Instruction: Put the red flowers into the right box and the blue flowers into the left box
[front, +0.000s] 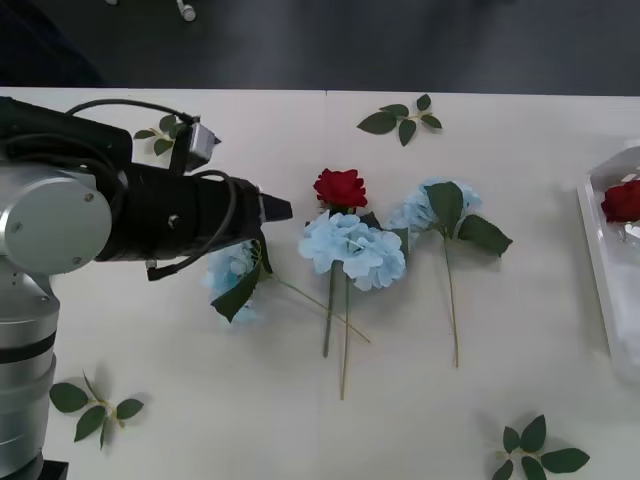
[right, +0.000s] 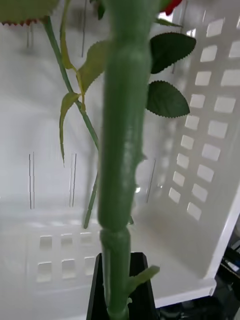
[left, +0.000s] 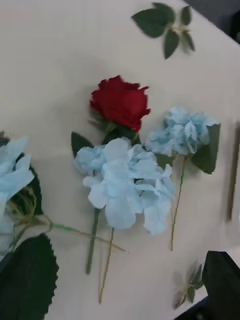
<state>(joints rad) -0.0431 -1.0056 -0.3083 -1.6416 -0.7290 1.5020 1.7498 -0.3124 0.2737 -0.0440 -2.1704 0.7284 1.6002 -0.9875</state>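
Green rose stem (right: 120, 165) pinched in right claw (right: 119, 285), over right box (right: 210, 150)

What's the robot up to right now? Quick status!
Right end effector shut on a rose stem over the right box. Left end effector above the table's blue flowers; one red rose left.

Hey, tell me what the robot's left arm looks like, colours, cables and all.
The left arm has a rounded silver-grey joint housing and silver lower link, then a bulky black forearm section tapering to a black tool. Thin black cables loop over and under the black section, and a small grey box-shaped module sits on top of it.
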